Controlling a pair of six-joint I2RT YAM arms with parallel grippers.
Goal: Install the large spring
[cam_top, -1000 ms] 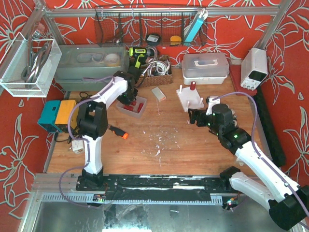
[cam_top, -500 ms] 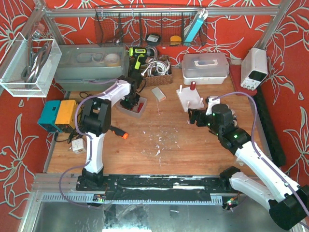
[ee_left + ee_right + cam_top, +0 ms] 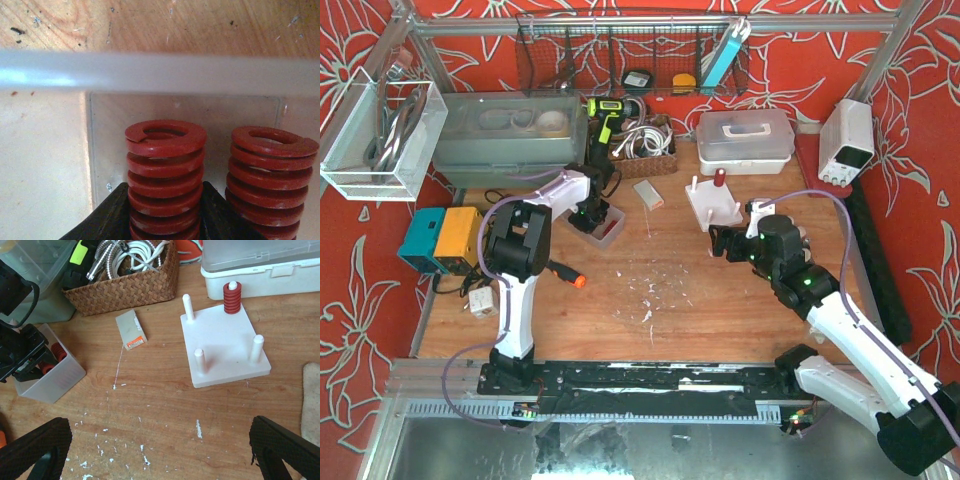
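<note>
While your right arm has sat parked over the last second, your left arm has come almost straight down from above and dropped its left gripper [image 3: 164, 200] into the bin [image 3: 150, 72], which lies on the table's left half, well apart from the plate [image 3: 225, 350].

That drop is what matters. The wrist camera now looks along a red spring [image 3: 165, 165] lying on its side in the bin, with a black finger pressed against each side of its coils. I judge the fingers to be closed on it, though how firm the hold is cannot be told. A second spring [image 3: 272, 170] lies just beside it on the right, clear of the fingers. The gripped spring is not yet lifted; the bin's wall crosses the view just beyond it.

So you have gone from reaching to grasping, and the lift is likely next. Watch that the bin does not come up with the spring.

Your right gripper [image 3: 160, 455] hangs near the plate with its fingers spread wide, holding nothing. One far peg already carries a spring [image 3: 231, 297]; the other three pegs [image 3: 198, 359] stand bare, so a seat is free for this one.
</note>
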